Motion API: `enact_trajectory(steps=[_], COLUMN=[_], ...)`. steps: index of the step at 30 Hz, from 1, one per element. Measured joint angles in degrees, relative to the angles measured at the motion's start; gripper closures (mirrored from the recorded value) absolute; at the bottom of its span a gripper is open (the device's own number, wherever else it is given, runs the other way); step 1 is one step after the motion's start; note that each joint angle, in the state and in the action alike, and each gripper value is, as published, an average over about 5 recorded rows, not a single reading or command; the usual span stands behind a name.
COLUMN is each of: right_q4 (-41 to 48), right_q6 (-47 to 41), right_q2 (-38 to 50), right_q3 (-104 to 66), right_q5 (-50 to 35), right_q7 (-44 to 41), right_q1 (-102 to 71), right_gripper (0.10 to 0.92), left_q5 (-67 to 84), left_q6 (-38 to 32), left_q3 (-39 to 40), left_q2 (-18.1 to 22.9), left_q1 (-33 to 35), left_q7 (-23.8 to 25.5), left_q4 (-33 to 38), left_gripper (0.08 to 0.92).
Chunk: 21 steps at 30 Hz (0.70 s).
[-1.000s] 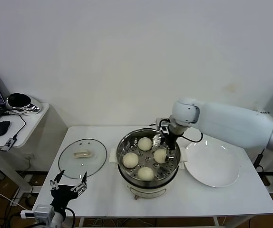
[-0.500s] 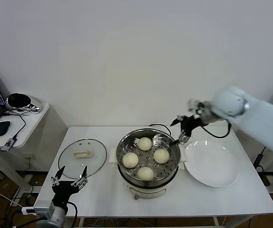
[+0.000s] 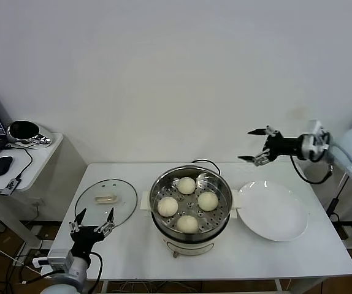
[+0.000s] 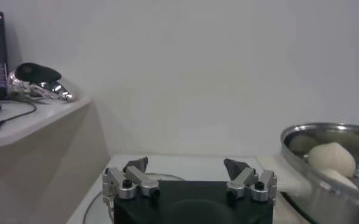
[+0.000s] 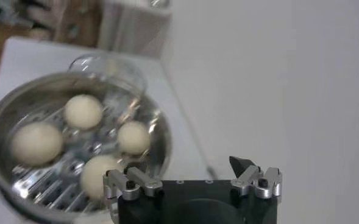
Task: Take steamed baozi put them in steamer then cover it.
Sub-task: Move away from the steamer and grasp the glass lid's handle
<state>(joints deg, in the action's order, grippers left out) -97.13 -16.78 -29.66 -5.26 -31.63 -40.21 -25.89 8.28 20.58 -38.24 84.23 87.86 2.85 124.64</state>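
Several cream-white steamed baozi lie on the perforated tray of the uncovered steamer at the table's middle. In the right wrist view the baozi and the steamer's rim show from above. My right gripper hangs open and empty in the air, above the back of the white plate. At the table's front left edge my left gripper stands open and empty, just in front of the glass lid. The steamer shows beside it.
A low side table at the far left carries a laptop, a mouse and a shiny object. A cable runs behind the steamer. The wall stands close behind the table.
My right arm has lifted out of the steamer and swung back to the right, empty. My left gripper has crept slightly toward the lid.
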Motion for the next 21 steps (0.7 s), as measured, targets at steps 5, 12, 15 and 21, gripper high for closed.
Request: enact_trajectory(steps=[5, 12, 15, 21], right_q4=[-1.8, -4.8, -5.7, -7.2], right_q6=[5.0, 11.6, 13.4, 15.6], right_q2=[-6.7, -19.1, -24.3, -33.5], right_q3=[-15.2, -29.4, -33.2, -38.3], right_q5=[-0.6, -2.1, -3.0, -5.3], right_q7=[5.5, 15.3, 18.6, 23.6], right_q1=[-13.5, -30.4, -36.7, -46.5], right_gripper=[0.203, 0.203, 0.203, 0.203], left_q5=[-0.7, -5.5, -9.8, -22.7], left_q6=[-1.7, -4.8, -6.6, -12.8], left_q3=[-0.4, -0.4, -0.2, 0.8], left_q2=[-0.3, -1.6, -2.0, -3.3], left_q1=[-1.4, -2.7, -2.9, -3.8], left_q7=[0.6, 1.5, 2.0, 1.9], left_q4=[-1.9, -4.5, -5.6, -9.0], left_gripper=[0.177, 0.177, 0.177, 0.177])
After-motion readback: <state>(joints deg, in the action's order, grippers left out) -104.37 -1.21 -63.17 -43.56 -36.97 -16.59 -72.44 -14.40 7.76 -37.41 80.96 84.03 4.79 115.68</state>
